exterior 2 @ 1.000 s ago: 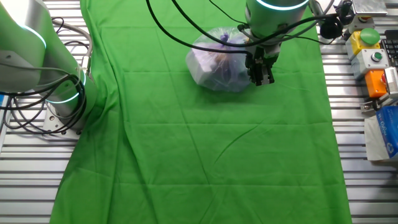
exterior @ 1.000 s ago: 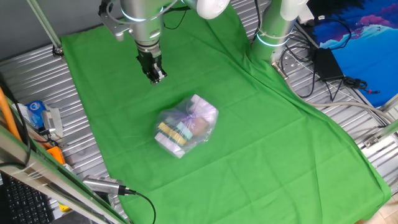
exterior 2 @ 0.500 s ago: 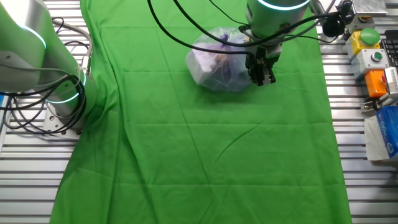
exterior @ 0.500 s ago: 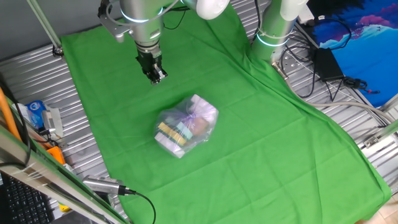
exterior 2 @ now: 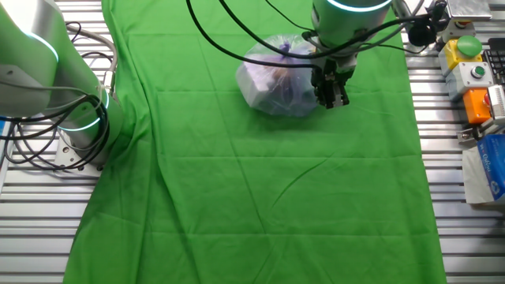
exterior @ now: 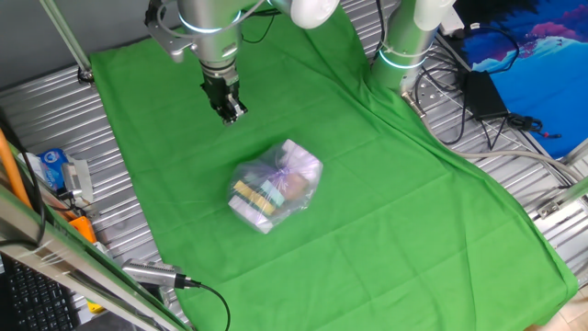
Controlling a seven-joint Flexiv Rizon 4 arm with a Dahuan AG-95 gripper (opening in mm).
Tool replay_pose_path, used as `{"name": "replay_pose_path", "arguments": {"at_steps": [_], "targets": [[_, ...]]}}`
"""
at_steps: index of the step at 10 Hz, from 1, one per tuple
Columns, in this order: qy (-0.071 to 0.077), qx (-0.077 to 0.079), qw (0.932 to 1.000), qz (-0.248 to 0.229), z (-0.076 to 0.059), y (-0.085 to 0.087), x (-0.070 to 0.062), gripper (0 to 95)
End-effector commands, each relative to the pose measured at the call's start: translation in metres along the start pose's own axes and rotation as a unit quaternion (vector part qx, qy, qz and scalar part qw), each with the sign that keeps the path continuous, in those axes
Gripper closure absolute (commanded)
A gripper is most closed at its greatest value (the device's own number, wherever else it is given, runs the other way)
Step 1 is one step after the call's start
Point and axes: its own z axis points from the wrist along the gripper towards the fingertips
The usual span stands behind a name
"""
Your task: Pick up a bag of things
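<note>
The bag of things (exterior: 275,187) (exterior 2: 278,75), a small crinkly clear plastic pouch with a gathered purple-tinged top and yellow, teal and brown shapes showing through, lies on the wrinkled green cloth (exterior: 367,230) (exterior 2: 260,197) near its middle. The dark gripper (exterior: 229,112) (exterior 2: 331,98) hangs above the cloth, apart from the bag and holding nothing, its slim fingers close together. Ribbed metal table (exterior: 55,119) (exterior 2: 39,237) surrounds the cloth.

**Bag mid-cloth, gripper above it in frame**

In one fixed view the bag of things (exterior: 275,187) lies on the cloth (exterior: 367,230) near frame centre, with the gripper (exterior: 230,111) up and left of it, apart. A packet (exterior: 53,165) sits at the left edge. In the other fixed view the gripper (exterior 2: 331,98) overlaps the bag's (exterior 2: 276,79) right side, upper centre; a button box (exterior 2: 465,59) sits at upper right.
</note>
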Motion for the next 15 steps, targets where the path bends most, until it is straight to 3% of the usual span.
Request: {"name": "replay_pose_path", "arguments": {"at_steps": [1,5,7,9,15], "targets": [[0.001,-0.007,0.9993,-0.037,-0.0001,-0.0001,0.0001,95.0],[0.006,-0.017,0.9947,-0.101,-0.0001,-0.0001,0.0001,95.0],[0.006,-0.019,0.9880,-0.153,-0.0001,-0.0001,0.0001,95.0],[0.016,-0.022,0.9846,-0.173,-0.0001,-0.0001,0.0001,95.0],[0.029,-0.027,0.9836,-0.176,-0.0001,-0.0001,0.0001,95.0]]}}
